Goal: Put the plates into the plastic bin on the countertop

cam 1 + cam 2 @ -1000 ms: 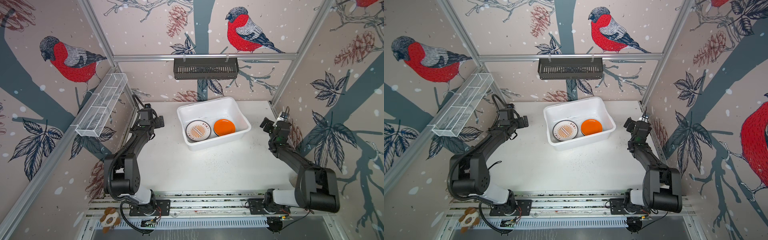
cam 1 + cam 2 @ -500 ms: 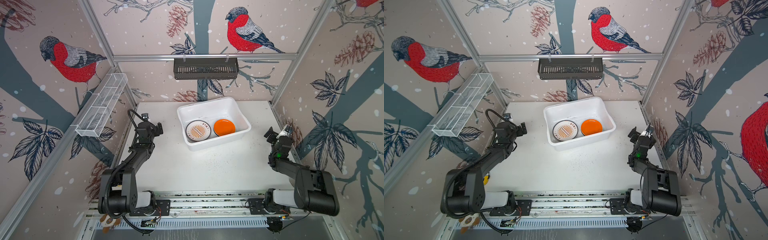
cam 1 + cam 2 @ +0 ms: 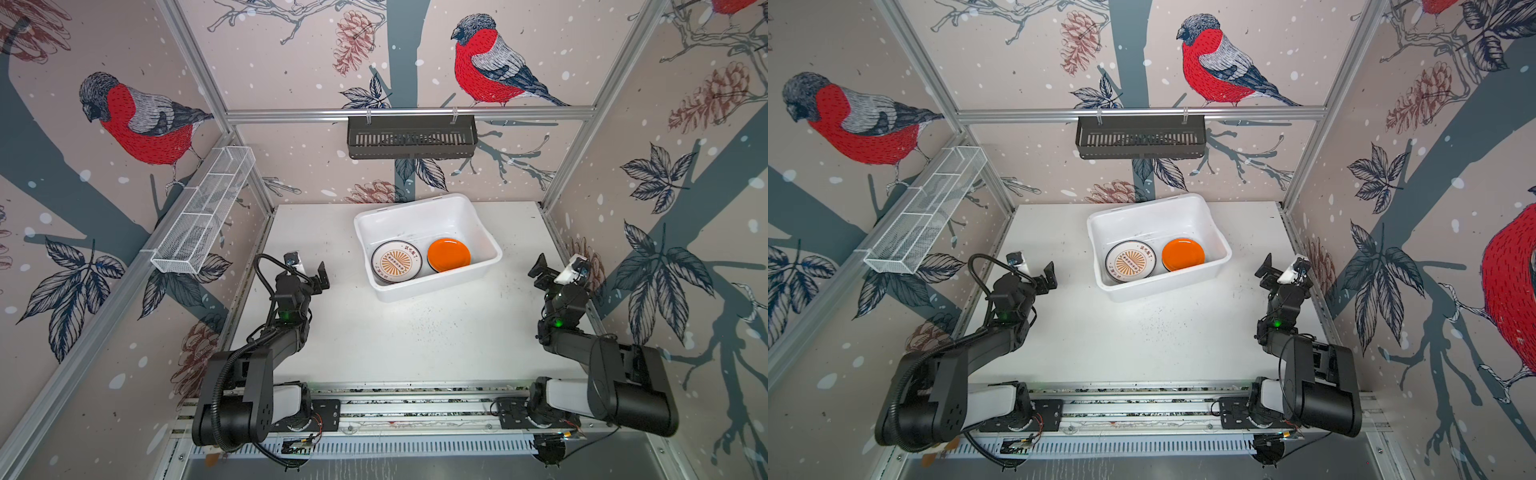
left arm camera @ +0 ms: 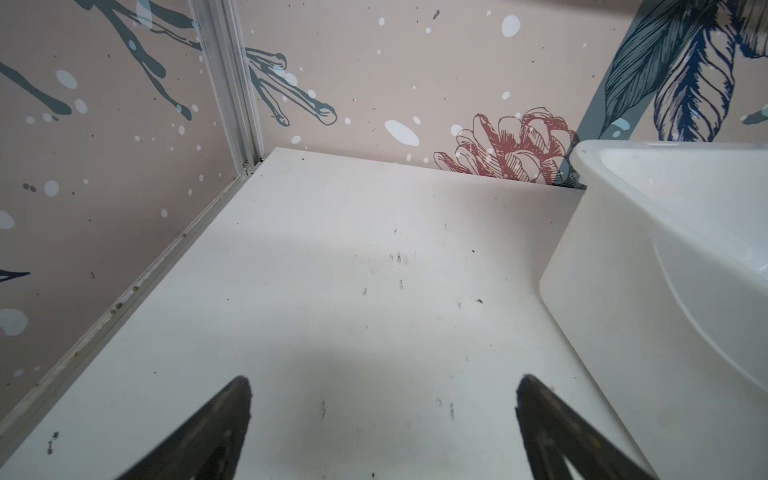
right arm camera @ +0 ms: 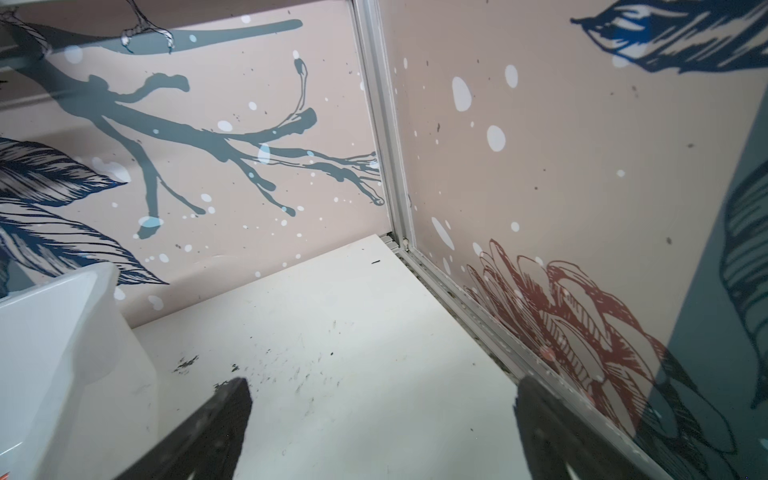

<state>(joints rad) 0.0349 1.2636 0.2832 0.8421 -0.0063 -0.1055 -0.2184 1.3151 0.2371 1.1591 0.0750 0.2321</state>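
Note:
In both top views the white plastic bin stands on the countertop toward the back. Inside it lie a black-rimmed plate with an orange sunburst, on top of a stack, and an orange plate. My left gripper hovers open and empty, left of the bin and apart from it. My right gripper is open and empty near the right wall. A bin corner shows in each wrist view.
A black slatted basket hangs on the back rail. A white wire-mesh rack is fixed along the left wall. Aluminium framing edges the countertop, and the arms' base rail runs along the front.
Both arms have drawn back toward the front, away from the bin's sides. Both grippers stayed open. The plates in the bin have not moved.

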